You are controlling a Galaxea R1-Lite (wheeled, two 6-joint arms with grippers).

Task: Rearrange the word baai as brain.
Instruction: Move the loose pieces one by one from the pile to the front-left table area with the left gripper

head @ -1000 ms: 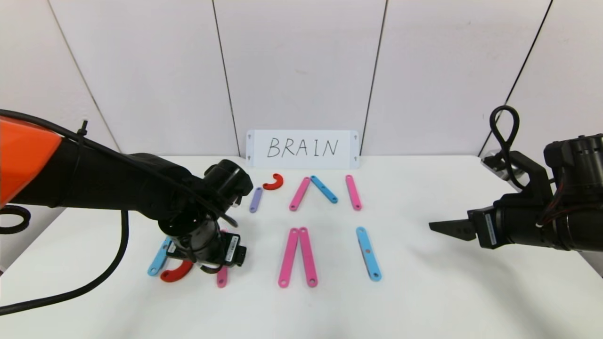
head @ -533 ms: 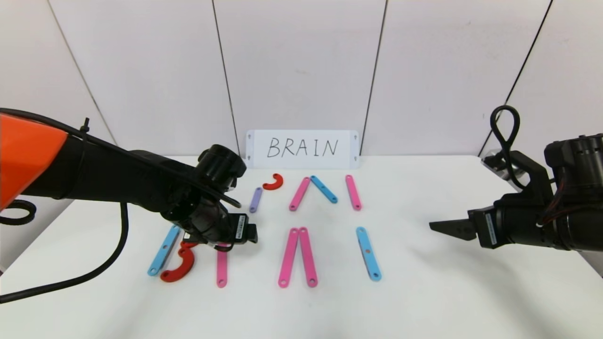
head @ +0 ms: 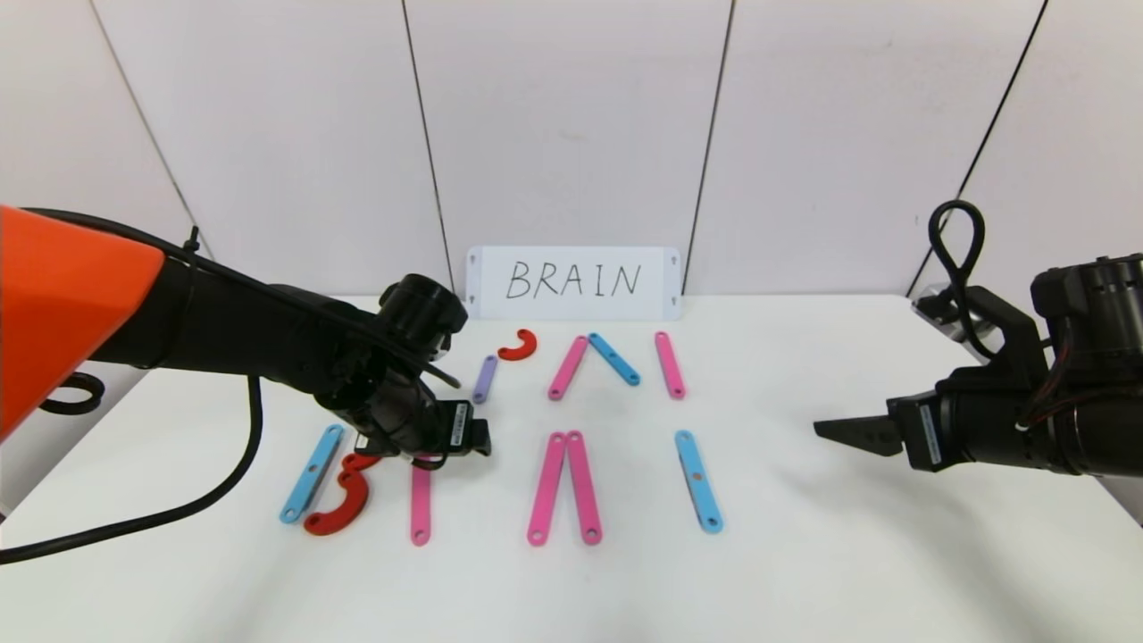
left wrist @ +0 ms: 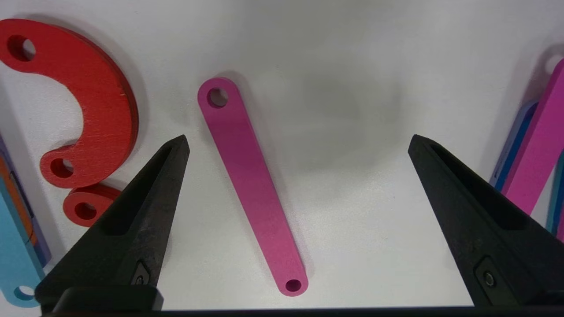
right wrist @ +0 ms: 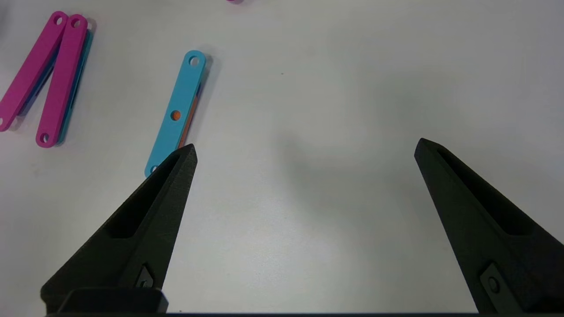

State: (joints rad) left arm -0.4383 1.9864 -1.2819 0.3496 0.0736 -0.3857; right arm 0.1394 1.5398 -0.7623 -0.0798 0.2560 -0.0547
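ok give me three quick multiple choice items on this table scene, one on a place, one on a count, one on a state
1. Where does the white BRAIN card stand?
A. at the table's back edge
B. under the right hand
C. beside the blue bar
2. How many red curved pieces lie beside the front-left blue bar?
A. none
B. two
C. four
3. How is the left hand?
A. open above a pink bar
B. shut on a red curve
C. out of view

1 A, against the wall. 2 B, two stacked curves. 3 A, its fingers are spread either side of the bar.
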